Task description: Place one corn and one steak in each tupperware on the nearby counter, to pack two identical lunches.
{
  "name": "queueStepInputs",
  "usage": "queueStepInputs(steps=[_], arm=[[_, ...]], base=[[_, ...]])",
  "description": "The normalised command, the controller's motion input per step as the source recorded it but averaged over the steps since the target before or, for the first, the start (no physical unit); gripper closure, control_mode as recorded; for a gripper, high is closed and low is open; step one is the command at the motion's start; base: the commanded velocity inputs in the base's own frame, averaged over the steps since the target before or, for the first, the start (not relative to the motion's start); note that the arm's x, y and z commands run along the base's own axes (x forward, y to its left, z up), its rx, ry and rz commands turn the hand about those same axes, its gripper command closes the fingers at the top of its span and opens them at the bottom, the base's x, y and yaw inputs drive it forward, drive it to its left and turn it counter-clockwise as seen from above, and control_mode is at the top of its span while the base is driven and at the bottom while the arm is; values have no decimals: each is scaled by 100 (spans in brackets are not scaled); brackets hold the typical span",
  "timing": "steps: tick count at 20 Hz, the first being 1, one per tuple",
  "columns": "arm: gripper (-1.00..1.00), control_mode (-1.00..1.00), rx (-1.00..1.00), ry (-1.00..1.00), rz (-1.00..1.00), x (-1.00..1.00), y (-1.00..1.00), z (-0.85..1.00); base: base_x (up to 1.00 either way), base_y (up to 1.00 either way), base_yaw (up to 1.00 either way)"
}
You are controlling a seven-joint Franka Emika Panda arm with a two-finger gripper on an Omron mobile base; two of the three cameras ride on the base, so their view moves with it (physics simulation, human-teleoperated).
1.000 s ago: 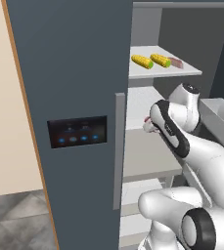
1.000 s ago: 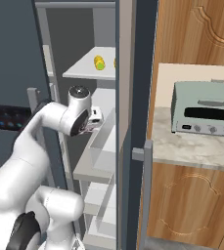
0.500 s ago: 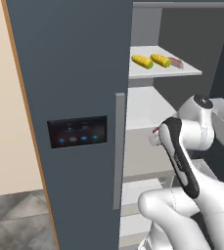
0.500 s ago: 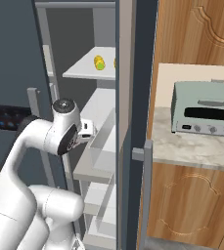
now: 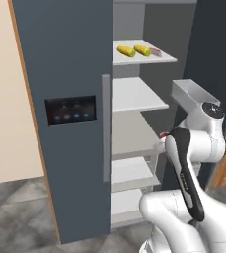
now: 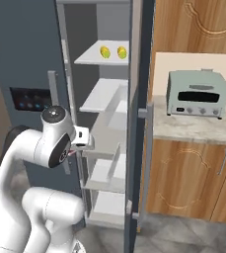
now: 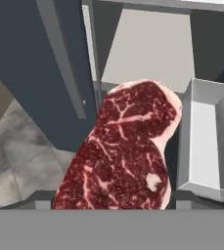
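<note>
Hand view: end effector grips steak, its edges clear of fridge door.

Even, soft rendered light with no glare; faint shading under the fridge shelves. All views are slightly soft.
</note>
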Motion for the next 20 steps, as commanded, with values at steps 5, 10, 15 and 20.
queueStepInputs(steps=[5, 10, 15, 20], arm=[[100, 100, 0, 0, 0, 0, 0, 0], [100, 100, 0, 0, 0, 0, 0, 0], [100, 100, 0, 0, 0, 0, 0, 0], [100, 100, 0, 0, 0, 0, 0, 0]], base=[[-55, -24, -9], [-38, -58, -4], [-27, -84, -4], [-12, -90, -4]])
